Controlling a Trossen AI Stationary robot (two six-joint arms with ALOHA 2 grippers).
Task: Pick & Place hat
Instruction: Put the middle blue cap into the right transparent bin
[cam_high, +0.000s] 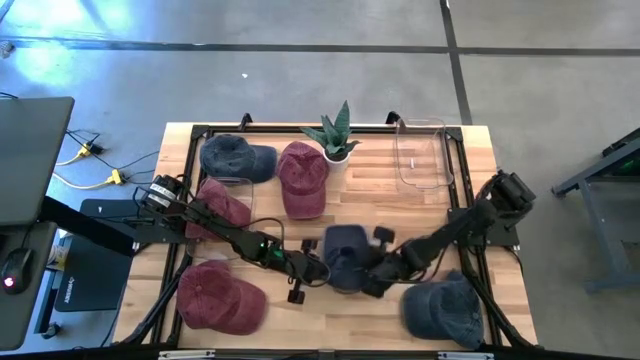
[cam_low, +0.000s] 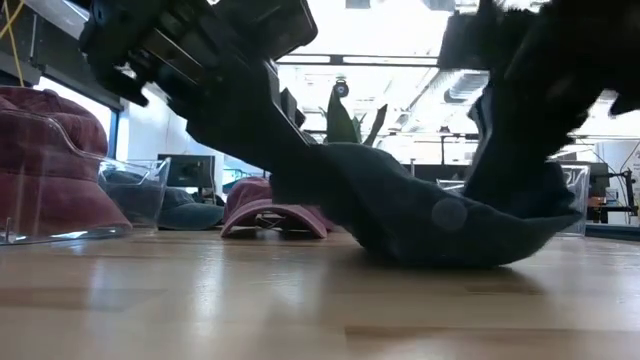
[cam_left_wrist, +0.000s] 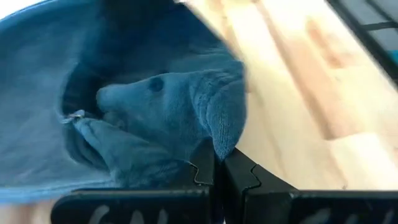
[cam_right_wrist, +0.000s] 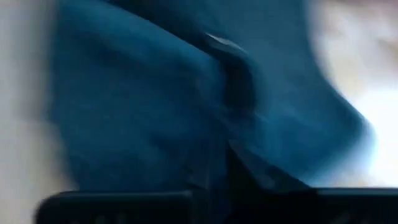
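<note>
Ideally, with both the left end effector (cam_high: 318, 270) and right end effector (cam_high: 372, 283) pinching the navy hat (cam_high: 345, 250), they needed to lift evenly off the tabletop (cam_high: 330, 318).

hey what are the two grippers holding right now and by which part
Both hold the navy hat at the table's middle. The left gripper pinches a fold of its fabric edge; the right gripper closes on its opposite side, exact part unclear.
</note>
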